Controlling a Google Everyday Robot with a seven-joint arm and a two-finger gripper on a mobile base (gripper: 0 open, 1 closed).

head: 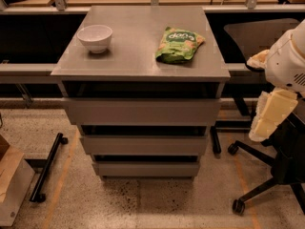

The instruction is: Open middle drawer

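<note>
A grey cabinet (143,56) holds three handleless grey drawer fronts stacked one above the other. The middle drawer (143,145) is the mid-sized front; it looks closed, with a dark gap above it. The widest front (140,111) is above it and the narrowest front (145,169) is below it. White and cream parts of my arm (279,94) show at the right edge, to the right of the cabinet and apart from it. My gripper is in view.
A white bowl (95,37) and a green snack bag (178,45) lie on the cabinet top. A black office chair (274,156) stands at the right. A black wheeled bar (46,168) and a cardboard box (9,175) are on the floor at the left.
</note>
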